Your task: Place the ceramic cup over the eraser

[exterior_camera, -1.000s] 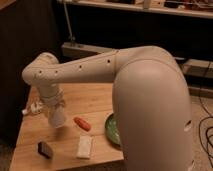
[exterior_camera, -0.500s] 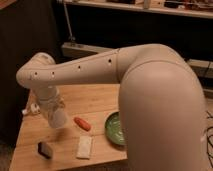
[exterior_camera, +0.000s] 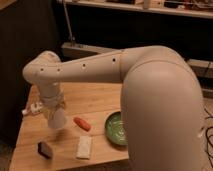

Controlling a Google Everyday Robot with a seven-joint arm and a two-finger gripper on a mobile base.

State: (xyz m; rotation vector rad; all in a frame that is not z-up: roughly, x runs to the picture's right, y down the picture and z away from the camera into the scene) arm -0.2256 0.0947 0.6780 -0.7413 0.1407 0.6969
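**Onlooker:** A pale robot arm (exterior_camera: 95, 67) reaches across the wooden table (exterior_camera: 95, 102), its gripper (exterior_camera: 50, 107) pointed down and hidden behind the ceramic cup (exterior_camera: 56, 118), which hangs clear of the tabletop. The cup seems to be carried, but I cannot tell how the gripper is set on it.

**Colleague:** And the eraser?

**Onlooker:** The eraser (exterior_camera: 45, 149), a small dark block, lies near the front edge, below and slightly left of the cup. To the right of the cup lies an orange, carrot-like thing (exterior_camera: 82, 123), beyond that a green bowl (exterior_camera: 117, 129), and a flat white pad (exterior_camera: 84, 147) sits to the right of the eraser.

**Colleague:** What could spoil it?

**Onlooker:** Aim, I'd judge. The cup is not yet over the eraser. If it comes down off-centre, the rim could land on the block and tip, or nudge it toward the table edge. The white pad is far enough off that the rim should clear it. A loose hold could drop the cup early.
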